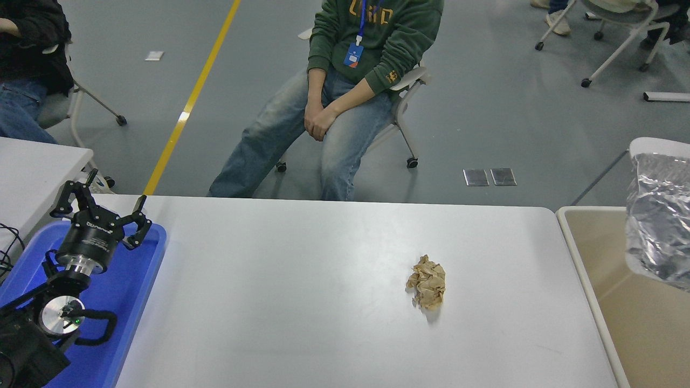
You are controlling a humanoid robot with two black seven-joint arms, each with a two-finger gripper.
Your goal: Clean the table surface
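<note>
A crumpled brown paper wad [427,281] lies on the white tabletop [302,291]. The left claw [102,207], spread wide and empty, hangs over the blue tray [137,280]; its body's lettering is unreadable.

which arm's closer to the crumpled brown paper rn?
Can't compare. The left tool is parked far to the left of the crumpled brown paper, over the blue tray. No right tool is visible; only a silver bag hangs over the beige bin.

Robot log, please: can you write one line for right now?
left gripper: open above blue tray | paper wad: on table | foil bag: over bin
</note>
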